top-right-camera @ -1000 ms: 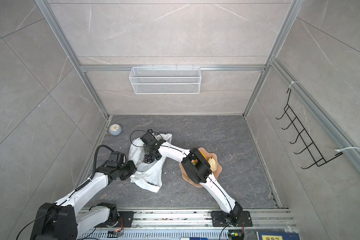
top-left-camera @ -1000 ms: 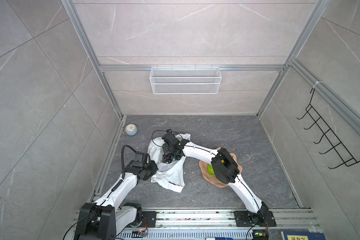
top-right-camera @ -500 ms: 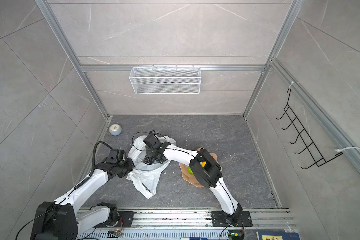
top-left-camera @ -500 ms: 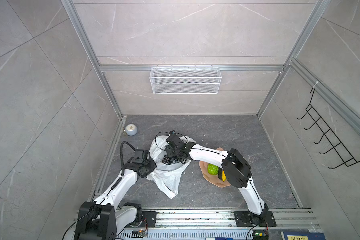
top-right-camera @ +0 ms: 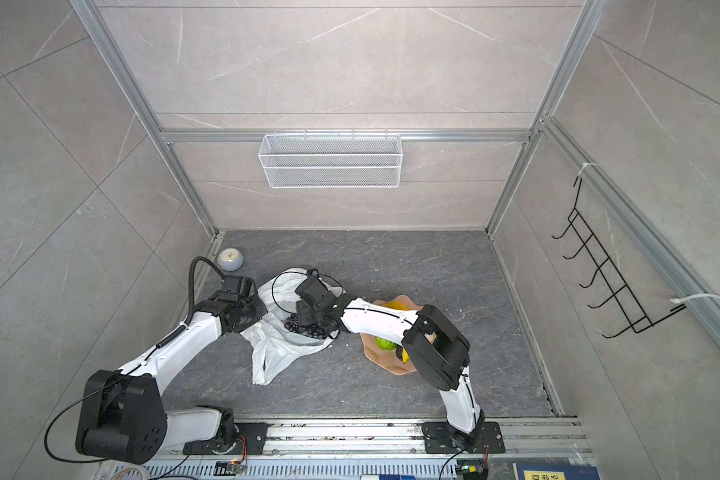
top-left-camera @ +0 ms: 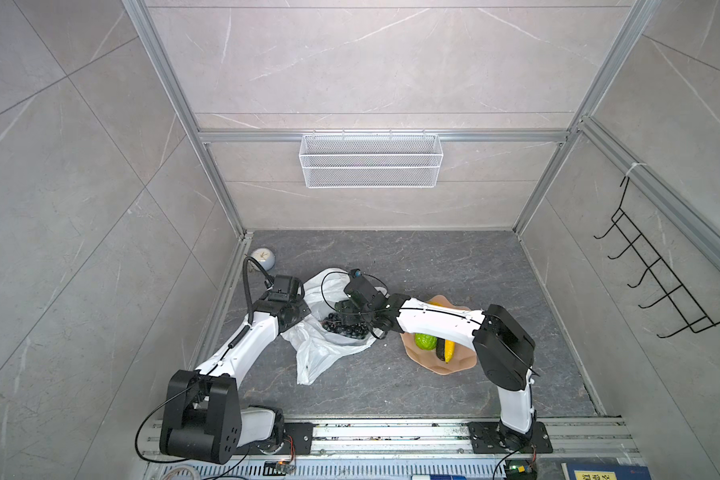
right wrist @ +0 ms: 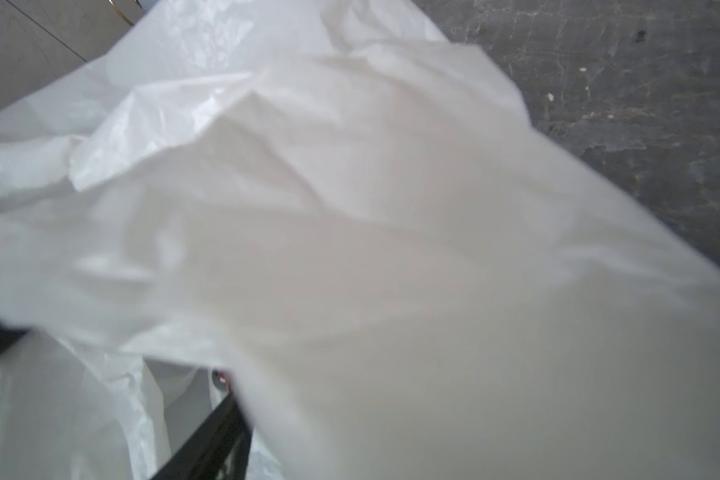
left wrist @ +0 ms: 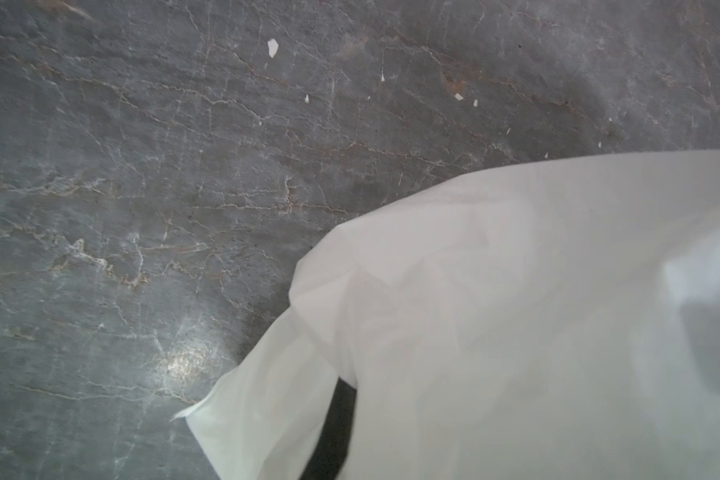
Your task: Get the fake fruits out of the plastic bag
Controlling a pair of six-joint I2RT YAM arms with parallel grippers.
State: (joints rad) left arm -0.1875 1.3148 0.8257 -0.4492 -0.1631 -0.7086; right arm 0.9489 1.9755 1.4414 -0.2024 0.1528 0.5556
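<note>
My left gripper [top-left-camera: 302, 311] is pinched shut on the left edge of the plastic bag [top-left-camera: 319, 353], mid-floor. My right gripper [top-left-camera: 348, 318] hangs over the black grape bunch [top-left-camera: 344, 329] in its mouth (its jaws are hidden, so I cannot tell their width).

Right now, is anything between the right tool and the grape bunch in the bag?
Nothing visible does. In both top views the grape bunch lies exposed in the plastic bag's open mouth, at the tip of the right tool. Bag film fills its wrist view.
</note>
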